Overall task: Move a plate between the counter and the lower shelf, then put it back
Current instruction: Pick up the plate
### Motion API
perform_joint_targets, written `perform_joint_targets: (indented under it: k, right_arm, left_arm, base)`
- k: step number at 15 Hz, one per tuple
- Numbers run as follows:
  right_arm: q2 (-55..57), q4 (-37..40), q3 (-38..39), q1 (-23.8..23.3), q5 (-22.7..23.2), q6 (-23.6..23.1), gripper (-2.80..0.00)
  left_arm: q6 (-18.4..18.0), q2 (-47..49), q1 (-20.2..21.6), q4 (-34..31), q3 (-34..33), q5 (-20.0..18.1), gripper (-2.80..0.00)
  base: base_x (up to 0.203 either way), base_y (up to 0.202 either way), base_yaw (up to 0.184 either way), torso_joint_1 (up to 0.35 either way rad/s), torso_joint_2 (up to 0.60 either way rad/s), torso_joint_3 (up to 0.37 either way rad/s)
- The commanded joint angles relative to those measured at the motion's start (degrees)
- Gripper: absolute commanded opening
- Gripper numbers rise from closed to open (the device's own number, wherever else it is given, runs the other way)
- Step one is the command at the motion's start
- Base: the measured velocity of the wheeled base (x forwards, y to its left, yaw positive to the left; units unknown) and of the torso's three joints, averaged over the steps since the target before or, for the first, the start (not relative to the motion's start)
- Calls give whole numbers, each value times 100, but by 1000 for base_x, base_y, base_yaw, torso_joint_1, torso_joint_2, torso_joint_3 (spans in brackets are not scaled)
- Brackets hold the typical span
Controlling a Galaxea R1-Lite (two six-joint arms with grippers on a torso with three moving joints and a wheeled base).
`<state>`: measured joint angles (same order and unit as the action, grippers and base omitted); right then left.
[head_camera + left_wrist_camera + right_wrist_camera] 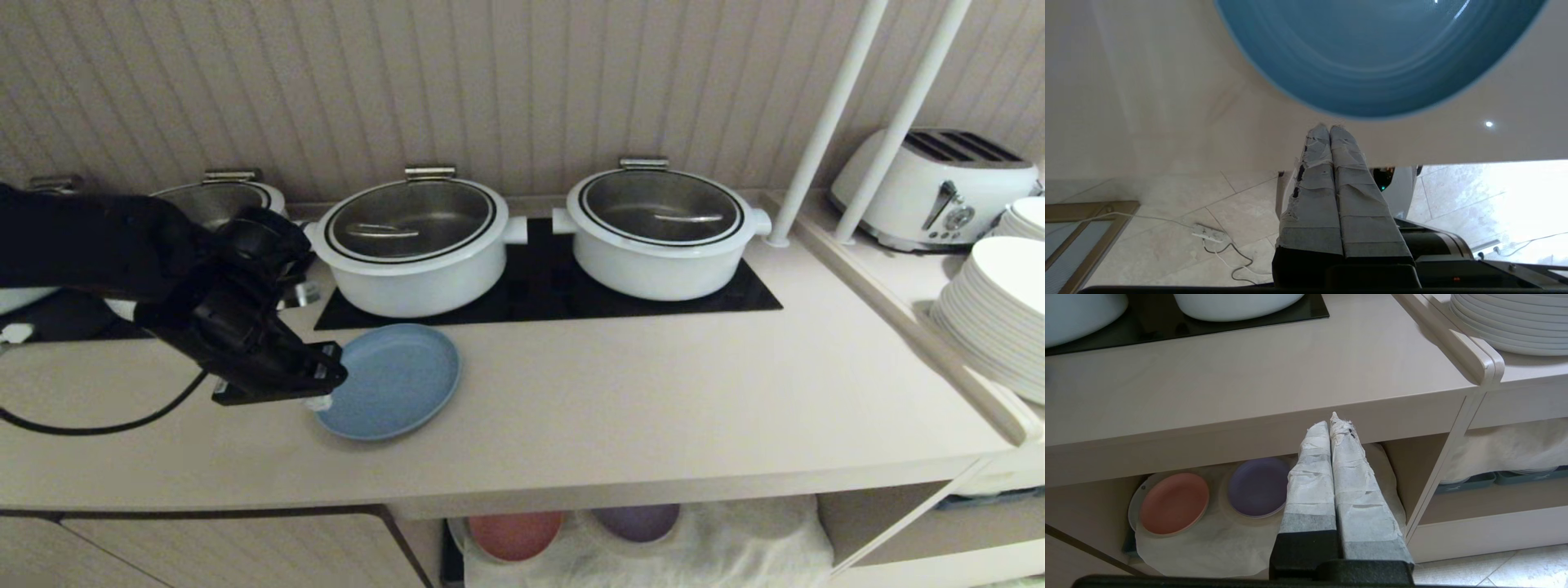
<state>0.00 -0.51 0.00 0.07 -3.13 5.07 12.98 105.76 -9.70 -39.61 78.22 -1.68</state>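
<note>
The plate (392, 380) lies flat on the bench (620, 408), the left gripper (320, 384) pressed shut and empty at its rim; whichever leg this is, the lower shelf (1216, 547) holds no blue plate

No readable txt, labels, brands, nos. or signs in any view. Toaster (939, 186) front has dial + lever, markings too small to make out. Pot lids (412, 214) plain, no print visible. Plate (392, 380), counter (620, 392), white plate stack (1000, 314) bare, no lettering. Small power adapter on floor (1208, 233): no legible mark.
</note>
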Motion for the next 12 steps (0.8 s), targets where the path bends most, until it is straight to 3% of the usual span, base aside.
perform_joint_targets:
  k: [1,4,8,12]
  right_arm:
    - [0,-2,0,1,-3,3,-280]
    - [0,-2,0,1,-3,3,-280]
    - [0,-2,0,1,-3,3,-280]
    - [0,-2,0,1,-3,3,-280]
  left_arm:
    - [20,152,48,-21,98,8,-280]
    - [74,269,108,-11,158,264,-280]
    - [514,386,109,-52,543,291,-280]
    - [539,455,118,-65,607,291,-280]
  base:
    - [0,0,0,0,0,0]
    - [0,0,0,0,0,0]
    - [0,0,0,0,0,0]
    - [0,0,0,0,0,0]
